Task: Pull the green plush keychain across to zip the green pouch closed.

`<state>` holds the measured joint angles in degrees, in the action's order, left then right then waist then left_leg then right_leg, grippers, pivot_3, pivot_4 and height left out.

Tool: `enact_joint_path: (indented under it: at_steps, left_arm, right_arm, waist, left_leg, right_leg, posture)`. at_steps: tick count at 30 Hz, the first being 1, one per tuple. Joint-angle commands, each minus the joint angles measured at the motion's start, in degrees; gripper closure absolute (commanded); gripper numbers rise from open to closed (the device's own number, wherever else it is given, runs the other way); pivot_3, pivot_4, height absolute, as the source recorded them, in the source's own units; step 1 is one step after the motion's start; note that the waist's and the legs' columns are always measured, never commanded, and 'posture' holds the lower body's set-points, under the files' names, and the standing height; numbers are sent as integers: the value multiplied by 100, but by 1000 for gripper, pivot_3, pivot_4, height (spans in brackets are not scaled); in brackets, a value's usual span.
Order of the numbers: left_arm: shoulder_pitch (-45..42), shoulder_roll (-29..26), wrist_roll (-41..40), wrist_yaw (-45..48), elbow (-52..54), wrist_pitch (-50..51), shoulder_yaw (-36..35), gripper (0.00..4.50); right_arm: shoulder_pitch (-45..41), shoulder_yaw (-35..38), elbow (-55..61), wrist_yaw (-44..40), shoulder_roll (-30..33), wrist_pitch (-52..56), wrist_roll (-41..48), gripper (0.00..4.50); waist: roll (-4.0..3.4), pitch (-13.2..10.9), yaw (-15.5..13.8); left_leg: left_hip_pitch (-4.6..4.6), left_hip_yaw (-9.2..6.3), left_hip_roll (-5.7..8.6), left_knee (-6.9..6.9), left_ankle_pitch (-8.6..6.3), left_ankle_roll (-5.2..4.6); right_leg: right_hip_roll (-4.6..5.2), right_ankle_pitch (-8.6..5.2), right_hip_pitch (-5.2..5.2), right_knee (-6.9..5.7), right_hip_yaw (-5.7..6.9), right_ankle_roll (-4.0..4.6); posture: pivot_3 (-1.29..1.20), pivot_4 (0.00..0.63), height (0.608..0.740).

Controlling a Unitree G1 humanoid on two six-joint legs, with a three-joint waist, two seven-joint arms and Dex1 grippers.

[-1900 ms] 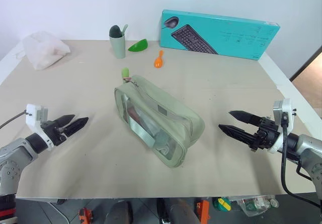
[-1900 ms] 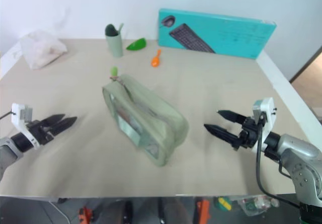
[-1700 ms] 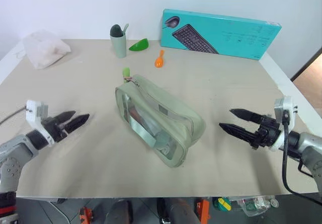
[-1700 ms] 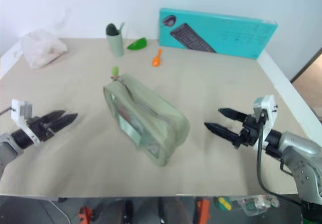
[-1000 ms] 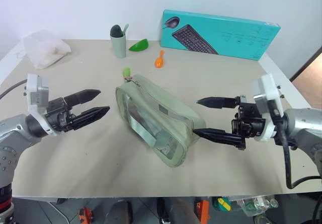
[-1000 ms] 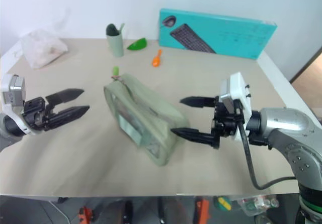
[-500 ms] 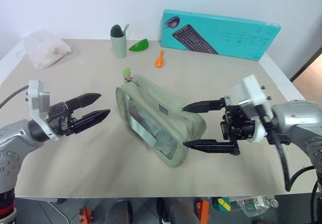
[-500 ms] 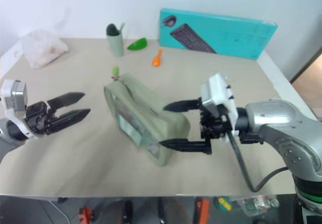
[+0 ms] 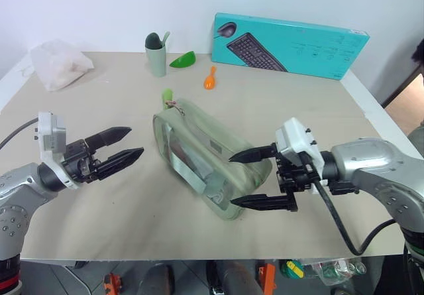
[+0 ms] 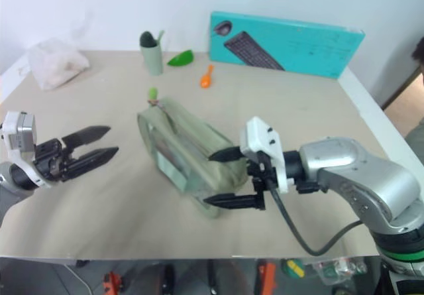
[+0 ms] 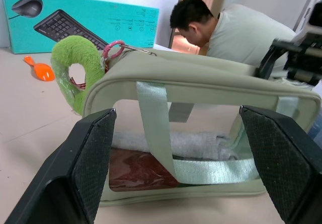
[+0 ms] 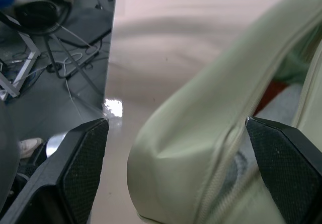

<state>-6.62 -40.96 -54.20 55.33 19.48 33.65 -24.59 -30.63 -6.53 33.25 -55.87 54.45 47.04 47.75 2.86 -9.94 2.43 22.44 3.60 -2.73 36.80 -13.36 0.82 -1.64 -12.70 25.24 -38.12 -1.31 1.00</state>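
Note:
The green pouch (image 9: 205, 156) lies on its side mid-table, clear window facing the left arm. The green plush keychain (image 9: 166, 96) hangs at the far end of its zipper; in the left wrist view the keychain (image 11: 75, 68) sits beside the pouch (image 11: 201, 78). My left gripper (image 9: 136, 141) hovers open left of the pouch, apart from it. My right gripper (image 9: 232, 180) is open, its fingers straddling the pouch's near right end (image 12: 201, 133); I cannot tell whether they touch the fabric.
A teal keyboard box (image 9: 291, 43) leans on the back wall. A sage cup (image 9: 156, 56), a green leaf-shaped piece (image 9: 182, 59) and an orange spoon (image 9: 210, 78) stand behind the pouch. A white bag (image 9: 59, 63) lies far left. A person (image 11: 221, 27) sits beyond the table.
My right gripper has swung left and down, so its open fingers now sit on either side of the pouch's near end. The left gripper has stayed put.

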Motion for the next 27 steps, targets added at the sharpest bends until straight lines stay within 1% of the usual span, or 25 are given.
enact_joint_path:
  at_steps: [1, 3, 4, 5, 8, 16, 20, 24, 27]
  left_arm:
    - [8, 1, -27, -5, 109, -111, -67, 439]
    - [34, 16, -34, -28, 119, -113, -89, 439]
    - [69, 26, -34, -31, 128, -121, -106, 403]
    - [88, 32, -35, -38, 136, -126, -112, 403]
    - [161, 59, -34, -54, 166, -147, -127, 403]
    - [150, 97, -4, -78, 152, -179, -98, 403]
    - [119, 102, 4, -55, 113, -188, -73, 403]
    - [50, 91, 0, -22, 30, -183, -40, 403]
    - [-17, 84, -11, -10, -45, -183, -22, 403]
  right_arm:
    - [-220, -361, -165, -67, -77, -84, -541, 0]
    - [-339, -512, -285, -73, -141, -137, -791, 0]
    - [-419, -556, -372, -50, -203, -137, -876, 516]
    - [-472, -575, -439, -48, -251, -135, -940, 701]
    - [-557, -540, -582, -82, -377, -223, -1092, 1810]
    - [-582, -422, -744, -462, -428, -798, -1467, 4482]
    - [-597, -299, -1183, -848, -276, -1890, -2084, 4482]
    - [-886, -62, -2024, -1517, -153, -2866, -2320, 4482]
    - [-1249, -134, -2847, -2082, -172, -3765, -2635, 4482]
  waist:
    - [0, 0, 1]
    - [0, 0, 0]
    - [0, 0, 1]
    - [0, 0, 9]
    - [1, 1, 6]
    - [1, 1, 5]
    - [1, 1, 5]
    - [0, 0, 4]
    - [0, 0, 8]
  left_leg:
    - [0, 1, 0, 1, 0, 0]
    - [1, 1, 0, 3, 0, 0]
    - [2, 0, 0, 3, 0, 0]
    - [2, 1, 0, 3, 0, 0]
    - [1, 1, -1, 3, 0, 0]
    - [2, 1, -2, 11, 0, 0]
    - [2, 1, -3, 13, 0, 0]
    - [3, 4, 0, 15, 0, 0]
    - [4, 5, -1, 18, 0, 0]
  right_leg:
    - [0, 0, 0, 0, 0, 0]
    - [0, 1, 0, -1, 0, 1]
    - [0, 1, 1, -2, 0, 1]
    - [0, 1, 1, -2, 0, 1]
    - [-2, 3, 1, -2, 0, 4]
    - [-3, 6, 1, -6, 0, 8]
    - [-4, 6, 2, -6, 1, 8]
    - [-2, 7, 2, -6, -1, 9]
    - [-4, 7, 2, -6, -2, 9]
  posture:
    - [0, 150, 740]
    - [0, 150, 740]
    - [0, 150, 740]
    - [0, 150, 740]
    - [0, 150, 740]
    - [0, 150, 740]
    - [0, 150, 740]
    - [0, 150, 740]
    - [0, 150, 740]
